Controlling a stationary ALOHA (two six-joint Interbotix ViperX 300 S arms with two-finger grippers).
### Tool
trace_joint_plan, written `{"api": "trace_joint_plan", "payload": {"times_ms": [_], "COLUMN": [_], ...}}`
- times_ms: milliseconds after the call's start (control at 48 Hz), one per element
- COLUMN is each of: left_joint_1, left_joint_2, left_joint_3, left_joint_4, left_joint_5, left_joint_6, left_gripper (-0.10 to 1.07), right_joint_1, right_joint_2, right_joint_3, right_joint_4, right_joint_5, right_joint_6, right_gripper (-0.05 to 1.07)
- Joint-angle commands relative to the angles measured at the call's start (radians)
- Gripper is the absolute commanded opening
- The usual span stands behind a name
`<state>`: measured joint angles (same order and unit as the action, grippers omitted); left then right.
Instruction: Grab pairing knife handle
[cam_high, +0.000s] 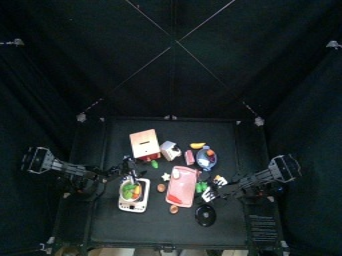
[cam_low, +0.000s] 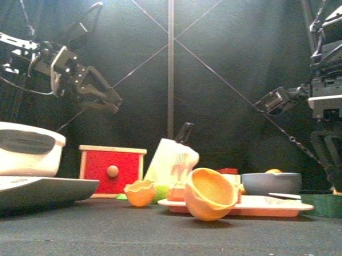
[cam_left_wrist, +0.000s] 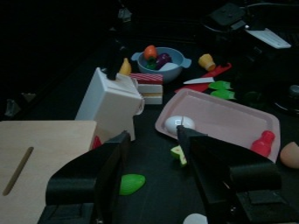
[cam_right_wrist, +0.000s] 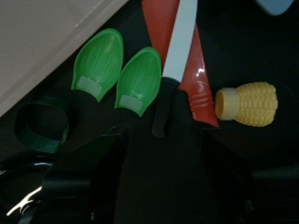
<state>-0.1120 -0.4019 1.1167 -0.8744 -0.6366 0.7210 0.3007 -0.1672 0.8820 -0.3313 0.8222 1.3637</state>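
The paring knife (cam_right_wrist: 179, 52) has a white blade and a black handle (cam_right_wrist: 170, 107), and it lies across a red strip (cam_right_wrist: 201, 87) on the black table. In the right wrist view my right gripper (cam_right_wrist: 158, 171) hangs just over the handle's end. Its jaws stand wide apart, one on each side of the handle, and do not touch it. From above, this gripper (cam_high: 230, 183) sits at the table's right, beside the pink tray (cam_high: 171, 195). My left gripper (cam_left_wrist: 158, 171) is open and holds nothing, hovering over the table's left part (cam_high: 100, 185).
Two green pea pods (cam_right_wrist: 122, 74), a corn piece (cam_right_wrist: 247, 103) and a green ring (cam_right_wrist: 45, 122) lie close around the knife. A white knife block (cam_left_wrist: 117, 101), a red box (cam_high: 144, 142), a bowl of toy food (cam_left_wrist: 160, 59) and a pan (cam_high: 131, 192) crowd the middle.
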Motion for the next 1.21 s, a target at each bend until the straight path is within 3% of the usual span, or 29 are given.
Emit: {"api": "trace_joint_plan", "payload": {"times_ms": [0, 562, 812, 1188], "left_joint_1": [-0.002, -0.002, -0.002, -0.002], "left_joint_2": [0.0, 0.0, 0.0, 0.0], "left_joint_3": [-0.014, -0.014, -0.015, -0.014], "left_joint_4": [0.005, 0.008, 0.009, 0.041], "left_joint_5": [-0.009, -0.009, -0.009, -0.009], "left_joint_6": [0.002, 0.002, 0.002, 0.002], "left_gripper": [0.85, 0.85, 0.85, 0.85], "right_joint_1": [0.006, 0.005, 0.008, 0.034], "right_joint_2": [-0.002, 0.08, 0.051, -0.063], "right_joint_3": [-0.002, 0.018, 0.005, -0.066], "right_joint_4": [0.009, 0.006, 0.003, -0.003], "right_joint_5": [-0.012, -0.052, -0.044, 0.051], "right_joint_6": [0.002, -0.002, -0.003, -0.009], "right_gripper": [0.85, 0.7, 0.56, 0.54]}}
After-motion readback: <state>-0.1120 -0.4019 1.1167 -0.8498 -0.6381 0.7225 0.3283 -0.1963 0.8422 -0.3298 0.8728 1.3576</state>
